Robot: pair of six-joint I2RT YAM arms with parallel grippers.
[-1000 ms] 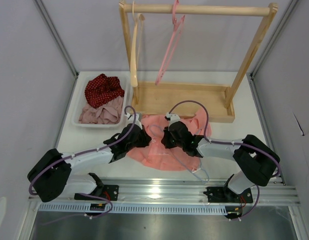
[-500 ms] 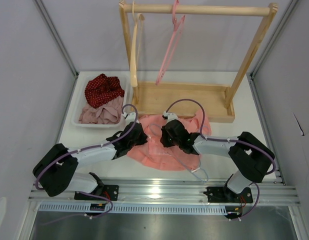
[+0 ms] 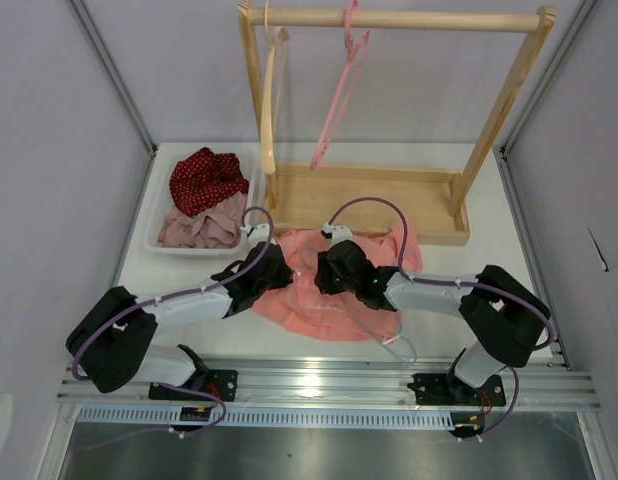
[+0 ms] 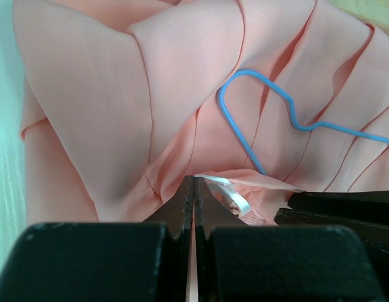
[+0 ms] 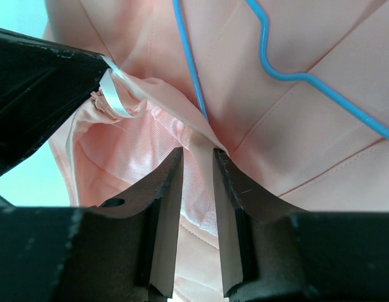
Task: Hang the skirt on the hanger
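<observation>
Pleated salmon skirt [image 4: 87,94], thin wire hanger [image 4: 242,139].

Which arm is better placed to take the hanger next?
Probably right: the right end effector is open with the hanger just ahead; the left end effector is shut on the skirt.

Left arm [image 3: 184,303] and right arm [image 3: 429,292]: white tube links, bulky black joint housings. Purple cable [image 3: 369,203] loops over each wrist. Black base brackets [image 3: 439,388], red wiring below. Right gripper [image 5: 197,154]: matte black flat fingers [image 5: 171,185], lightly scuffed.
</observation>
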